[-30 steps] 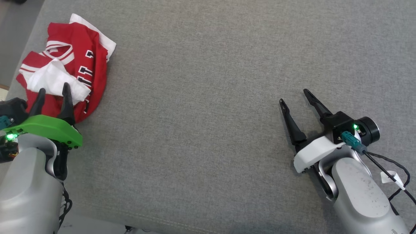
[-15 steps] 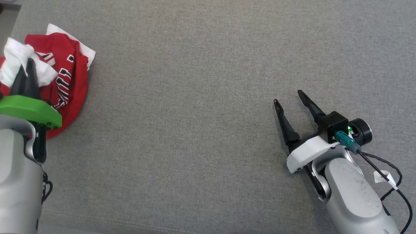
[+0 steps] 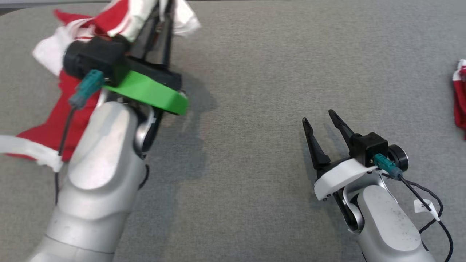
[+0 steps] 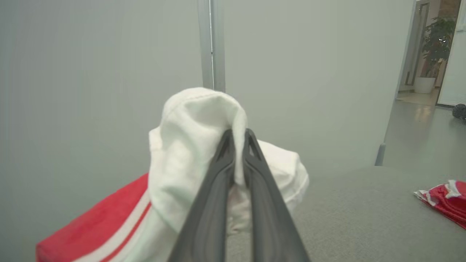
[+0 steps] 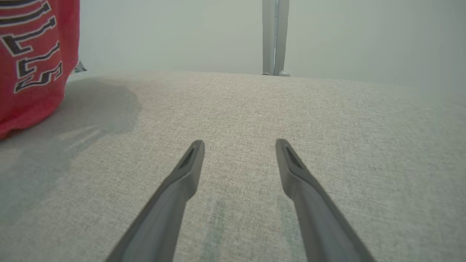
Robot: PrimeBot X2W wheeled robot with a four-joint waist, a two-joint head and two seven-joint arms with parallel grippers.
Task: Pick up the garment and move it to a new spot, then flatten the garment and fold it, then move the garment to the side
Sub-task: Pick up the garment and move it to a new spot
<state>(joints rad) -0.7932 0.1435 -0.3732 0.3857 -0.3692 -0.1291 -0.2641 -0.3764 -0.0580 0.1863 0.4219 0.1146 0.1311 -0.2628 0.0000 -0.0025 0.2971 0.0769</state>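
- Nearest the head camera, at the lower right, the right gripper (image 3: 318,116), two long dark fingers on a white-shelled wrist, is being held low over the flat grey woven fabric surface (image 3: 255,91).
- Its jaws are being kept well apart with nothing between them. In the right wrist view the right gripper (image 5: 240,143) is being shown with bare grey weave (image 5: 236,109) between its fingers.
- At the left, the left gripper (image 3: 163,14), on a green-shelled wrist, is being held higher and pointed away from the robot.
- Its jaws are being pressed together on a fold of white cloth, as the left gripper (image 4: 238,133) is being shown in its own wrist view.
- That fold belongs to the red-and-white garment with black block lettering (image 3: 47,131), which is being carried over the left part of the surface. Its white fabric (image 4: 193,145) is being bunched over the fingertips, and its red striped part is hanging below the arm.
- In the right wrist view, the garment (image 5: 32,54) is hanging at the upper left with a shadow beneath. Whether its hem is touching the surface cannot be told.
- Farther right, a second crumpled red-and-white cloth (image 3: 459,98) is lying at the surface's edge, well apart from both grippers, and the same cloth (image 4: 442,198) is also being shown in the left wrist view.
- Farthest off, a pale grey wall with an upright metal post (image 4: 211,43) is standing behind the surface, and a potted plant (image 4: 437,40) is being shown in a doorway.
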